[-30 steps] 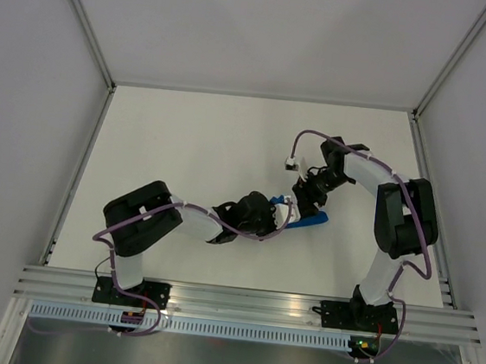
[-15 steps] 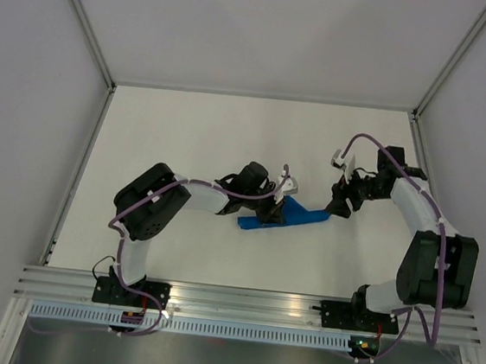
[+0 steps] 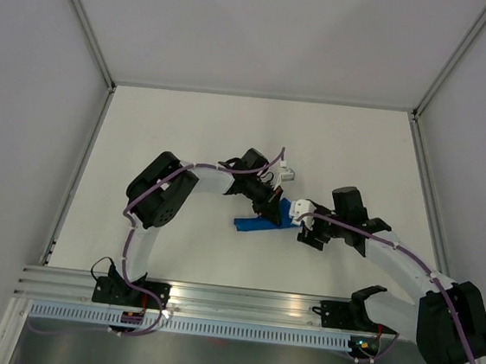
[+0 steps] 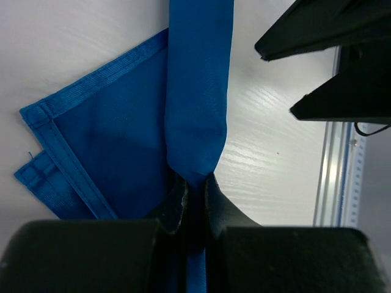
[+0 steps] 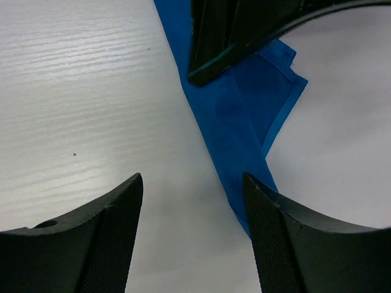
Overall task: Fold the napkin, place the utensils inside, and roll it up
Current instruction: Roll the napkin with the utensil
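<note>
The top camera looks down from high above and behind the arm bases [image 3: 131, 294] at the whole table [image 3: 186, 141]. Each wrist camera looks very near past its own hand, the left hand [image 4: 194, 183] and the right hand [image 5: 190, 183], down at the table. All three views share the napkin [image 3: 252, 224].

White table [image 3: 186, 141] inside grey walls [image 3: 23, 124], slotted aluminium rail [image 3: 248, 300] along its near edge
</note>
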Robot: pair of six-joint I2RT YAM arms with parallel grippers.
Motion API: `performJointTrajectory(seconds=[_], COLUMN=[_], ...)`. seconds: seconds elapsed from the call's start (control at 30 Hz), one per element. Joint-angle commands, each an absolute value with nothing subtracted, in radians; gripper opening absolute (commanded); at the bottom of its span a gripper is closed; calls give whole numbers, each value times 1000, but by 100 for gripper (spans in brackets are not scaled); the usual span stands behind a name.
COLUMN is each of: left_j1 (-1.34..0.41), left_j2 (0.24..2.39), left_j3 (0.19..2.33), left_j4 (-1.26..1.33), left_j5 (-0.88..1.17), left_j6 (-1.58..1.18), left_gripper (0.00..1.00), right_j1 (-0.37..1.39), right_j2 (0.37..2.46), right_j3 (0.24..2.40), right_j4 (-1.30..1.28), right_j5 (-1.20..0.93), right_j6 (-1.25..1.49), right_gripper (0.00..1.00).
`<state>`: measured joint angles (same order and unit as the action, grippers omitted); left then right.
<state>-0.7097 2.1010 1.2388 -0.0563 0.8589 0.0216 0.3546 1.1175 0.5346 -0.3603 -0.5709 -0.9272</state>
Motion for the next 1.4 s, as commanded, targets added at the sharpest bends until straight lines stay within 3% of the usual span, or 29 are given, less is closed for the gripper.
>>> performJointTrajectory(seconds=[0.0, 0.4, 0.6, 0.67, 0.73, 0.83, 0.87, 0.97, 1.13, 1.37], left_j1=[-709, -704, -701, -701, -696, -689, -687, -667, -627, -585], left_j2=[2212, 2260, 2266, 2267, 2267, 2241, 2227, 2145, 2020, 1807], left_j3=[1235, 1284, 1296, 1299, 1302, 1298, 1281, 1230, 1157, 946], left_j4=[-353, -397, -405, -410, -413, -388, -371, -263, -123, 116], left_j5=[798, 821, 833, 845, 848, 836, 821, 793, 766, 559], left_j6=[-29, -64, -58, -54, -49, -58, -77, -141, -205, -277], left_gripper=[2, 2, 2, 3, 6, 25, 34, 45, 46, 45], right_j1=[431, 663, 678, 678, 676, 678, 675, 675, 655, 549], right_j2=[1130, 1229, 1333, 1359, 1373, 1393, 1396, 1407, 1440, 1561], right_j3=[503, 445, 451, 454, 462, 482, 486, 506, 567, 727], right_j4=[-137, -23, 18, 12, 5, -47, -78, -133, -239, -512], right_j5=[-459, -308, -275, -273, -272, -276, -279, -304, -376, -538], right_j6=[-913, -900, -917, -919, -923, -922, -922, -919, -916, -989], right_gripper=[72, 71, 62, 51, 37, 26, 25, 22, 20, 18])
